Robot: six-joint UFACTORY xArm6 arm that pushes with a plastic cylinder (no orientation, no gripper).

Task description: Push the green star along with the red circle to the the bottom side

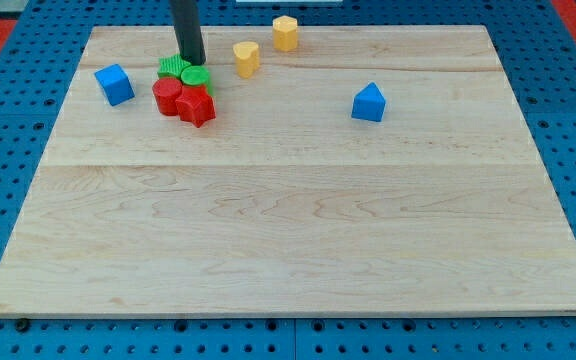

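My tip (191,62) stands at the view's upper left, touching the top edge of a tight cluster of blocks. The cluster holds a green star (172,68) at its left, a green round block (196,77) just below my tip, a red circle (167,96) below the star, and a red star-like block (197,107) at the cluster's lower right. The four blocks touch one another. The dark rod rises out of the view's top.
A blue cube (115,84) lies left of the cluster. Two yellow blocks (246,57) (285,32) sit right of my tip near the top edge. A blue triangular block (368,102) lies at the right. The wooden board (288,250) rests on a blue pegboard.
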